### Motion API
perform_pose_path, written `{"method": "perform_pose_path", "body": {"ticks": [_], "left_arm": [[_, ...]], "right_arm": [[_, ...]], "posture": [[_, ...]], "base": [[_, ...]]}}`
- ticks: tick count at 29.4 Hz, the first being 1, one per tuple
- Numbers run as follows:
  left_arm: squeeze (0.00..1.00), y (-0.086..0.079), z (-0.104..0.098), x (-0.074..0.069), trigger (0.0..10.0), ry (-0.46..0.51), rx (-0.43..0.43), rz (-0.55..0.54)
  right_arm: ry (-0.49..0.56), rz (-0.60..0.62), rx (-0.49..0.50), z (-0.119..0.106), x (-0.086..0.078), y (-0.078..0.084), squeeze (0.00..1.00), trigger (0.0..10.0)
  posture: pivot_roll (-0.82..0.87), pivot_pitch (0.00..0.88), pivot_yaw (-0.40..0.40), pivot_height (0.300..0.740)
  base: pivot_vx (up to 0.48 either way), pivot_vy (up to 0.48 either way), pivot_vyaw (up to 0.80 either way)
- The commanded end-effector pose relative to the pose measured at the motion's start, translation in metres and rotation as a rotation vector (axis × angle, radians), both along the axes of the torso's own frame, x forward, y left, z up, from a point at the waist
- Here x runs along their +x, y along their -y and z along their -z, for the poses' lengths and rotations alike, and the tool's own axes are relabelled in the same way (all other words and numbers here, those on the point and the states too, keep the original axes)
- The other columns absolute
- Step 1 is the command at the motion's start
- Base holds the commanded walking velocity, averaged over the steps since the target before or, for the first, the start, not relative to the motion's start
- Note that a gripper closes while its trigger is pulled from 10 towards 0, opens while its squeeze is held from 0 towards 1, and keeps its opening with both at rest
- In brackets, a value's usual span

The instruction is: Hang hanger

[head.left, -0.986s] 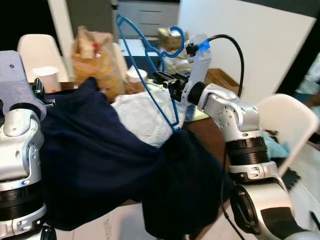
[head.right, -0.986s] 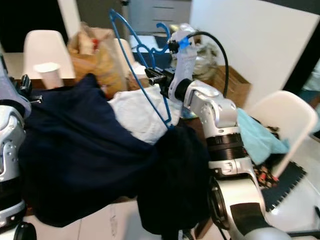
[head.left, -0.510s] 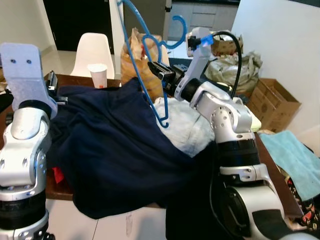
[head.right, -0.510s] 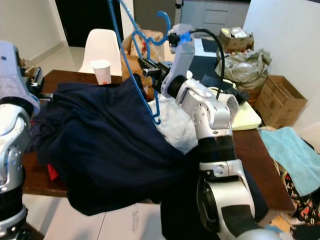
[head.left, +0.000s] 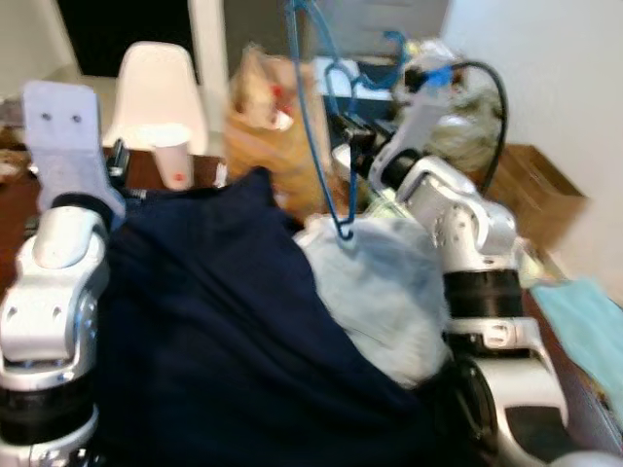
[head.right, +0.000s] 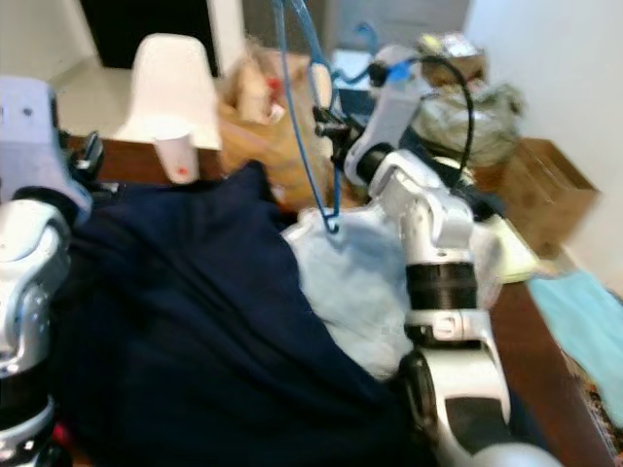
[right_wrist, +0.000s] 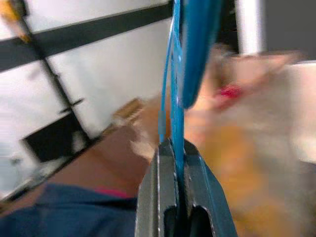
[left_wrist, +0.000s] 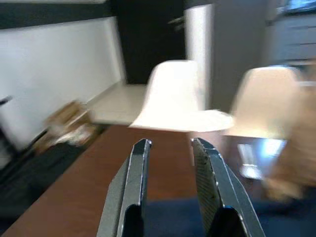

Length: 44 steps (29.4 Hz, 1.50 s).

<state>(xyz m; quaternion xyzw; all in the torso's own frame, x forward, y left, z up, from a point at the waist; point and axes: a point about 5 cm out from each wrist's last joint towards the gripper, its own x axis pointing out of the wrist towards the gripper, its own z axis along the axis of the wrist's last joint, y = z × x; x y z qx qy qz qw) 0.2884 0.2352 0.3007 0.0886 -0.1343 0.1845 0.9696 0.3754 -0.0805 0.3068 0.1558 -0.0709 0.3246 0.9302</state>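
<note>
A blue wire hanger point(head.left: 313, 117) stands nearly upright above the table, its lower corner over a pale blue garment point(head.left: 389, 292). My right gripper point(head.left: 352, 131) is raised over the table's far side and shut on the hanger's wire; in the right wrist view the fingers point(right_wrist: 155, 197) press together around the hanger point(right_wrist: 176, 113). My left gripper point(left_wrist: 170, 143) hovers over the brown table point(left_wrist: 98, 173) with its fingers a little apart and nothing between them. The left arm point(head.left: 58, 243) rises at the left beside a dark navy garment point(head.left: 195, 321).
Clothes cover most of the table. At its far side stand a paper cup point(head.left: 173, 161) and a tan bag point(head.left: 263, 122), with a white chair point(head.left: 156, 88) behind. A cardboard box point(head.left: 535, 180) and a teal cloth point(head.left: 584, 311) lie to the right.
The whole view has shifted and blurred, so the camera moved. The hanger, still held in my right gripper, now stands more upright than before.
</note>
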Motion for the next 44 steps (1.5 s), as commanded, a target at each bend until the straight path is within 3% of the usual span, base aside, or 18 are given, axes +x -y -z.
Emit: {"method": "perform_pose_path", "body": {"ticks": [1,11,18,21,23,27,30,36,44], "left_arm": [[0.0,0.006,-0.002,0.0,10.0,0.0,0.005,0.007],[0.0,0.016,0.012,0.005,10.0,-0.073,-0.044,0.058],[0.0,0.006,0.038,0.015,10.0,-0.178,-0.137,0.127],[0.0,-0.011,0.066,0.029,10.0,-0.28,-0.204,0.151],[0.0,-0.016,0.072,0.034,10.0,-0.295,-0.224,0.152],[0.0,-0.025,0.076,0.04,10.0,-0.299,-0.253,0.144],[0.0,-0.04,0.077,0.048,10.0,-0.296,-0.255,0.106],[0.0,-0.047,0.074,0.054,10.0,-0.289,-0.237,0.11],[0.0,-0.033,0.058,0.069,10.0,-0.229,-0.222,0.212]], "right_arm": [[0.017,0.008,0.0,-0.005,-0.001,0.004,0.0,10.0],[0.011,0.028,-0.006,-0.004,0.002,0.01,0.0,10.0],[0.005,0.037,-0.014,-0.004,0.004,0.011,0.0,10.0],[0.003,0.038,-0.022,-0.004,0.004,0.012,0.0,10.0],[0.002,0.039,-0.026,-0.004,0.003,0.013,0.0,10.0],[0.002,0.041,-0.032,-0.004,0.003,0.014,0.0,10.0],[0.002,0.048,-0.04,-0.004,0.002,0.017,0.0,10.0],[0.0,0.051,-0.05,-0.004,0.001,0.019,0.0,10.0],[-0.004,0.055,-0.061,-0.005,0.0,0.02,0.0,10.0]], "posture": [[0.05,0.0,-0.06,0.74],[0.04,0.0,-0.056,0.74],[0.04,0.0,-0.059,0.74],[0.03,0.0,-0.063,0.74],[0.03,0.0,-0.063,0.74],[0.01,0.0,-0.061,0.74],[0.0,0.0,-0.064,0.74],[-0.01,0.0,-0.065,0.74],[-0.02,0.0,-0.07,0.74]], "base": [[0.0,0.0,0.0],[0.0,0.0,0.0],[0.0,0.0,0.0],[0.0,0.0,0.0],[0.0,0.0,0.0],[0.0,0.0,0.0],[0.0,0.0,0.0],[0.0,0.0,0.0],[0.0,0.0,0.0]]}}
